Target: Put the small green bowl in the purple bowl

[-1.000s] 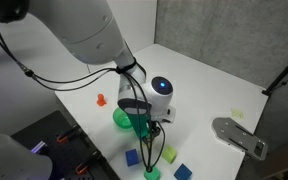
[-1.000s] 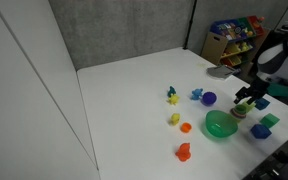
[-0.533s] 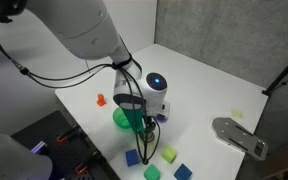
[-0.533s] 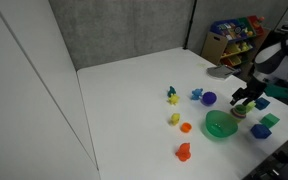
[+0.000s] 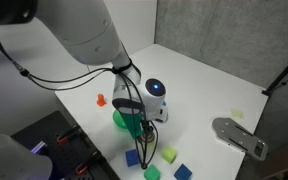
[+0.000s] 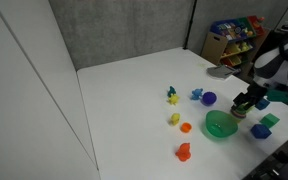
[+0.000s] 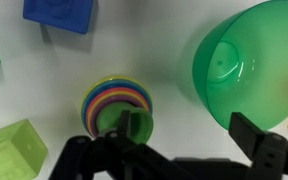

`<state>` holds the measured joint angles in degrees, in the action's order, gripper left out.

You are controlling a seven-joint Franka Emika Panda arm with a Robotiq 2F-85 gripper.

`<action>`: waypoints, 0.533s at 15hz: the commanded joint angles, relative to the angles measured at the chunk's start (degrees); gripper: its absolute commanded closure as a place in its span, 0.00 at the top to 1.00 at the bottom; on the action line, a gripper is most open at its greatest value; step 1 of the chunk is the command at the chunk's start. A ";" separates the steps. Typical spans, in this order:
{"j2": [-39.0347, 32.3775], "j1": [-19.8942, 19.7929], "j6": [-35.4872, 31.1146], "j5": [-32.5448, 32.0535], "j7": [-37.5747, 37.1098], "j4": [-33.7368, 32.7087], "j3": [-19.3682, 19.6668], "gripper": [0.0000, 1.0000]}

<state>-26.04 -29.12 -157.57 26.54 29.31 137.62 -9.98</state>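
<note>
Released, empty gripper [image 7: 184, 127] over the desk [image 7: 169, 40].
Wrist view: small green bowl [image 7: 249, 60] at its 1 o'clock; in an exterior view, purple bowl [image 6: 209, 98] at that bowl's 11 o'clock.

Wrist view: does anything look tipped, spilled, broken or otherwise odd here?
The green cup in the rainbow stack looks tipped. The small green bowl sits upright and looks empty, the rainbow stacking toy beside it is intact, and the blue block and lime block lie flat. The gripper is open.
</note>
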 commanded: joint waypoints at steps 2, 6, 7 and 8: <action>-0.72 -0.87 -1.05 0.36 2.39 -0.35 0.44 1.00; -0.66 -1.11 -1.44 0.05 2.04 -0.39 0.94 1.00; -0.59 -1.06 -1.49 -0.04 1.89 -0.43 1.16 1.00; -0.55 -1.12 -1.55 -0.02 1.91 -0.46 1.23 1.00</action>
<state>-26.73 -29.56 -158.65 26.54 29.90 137.48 -8.86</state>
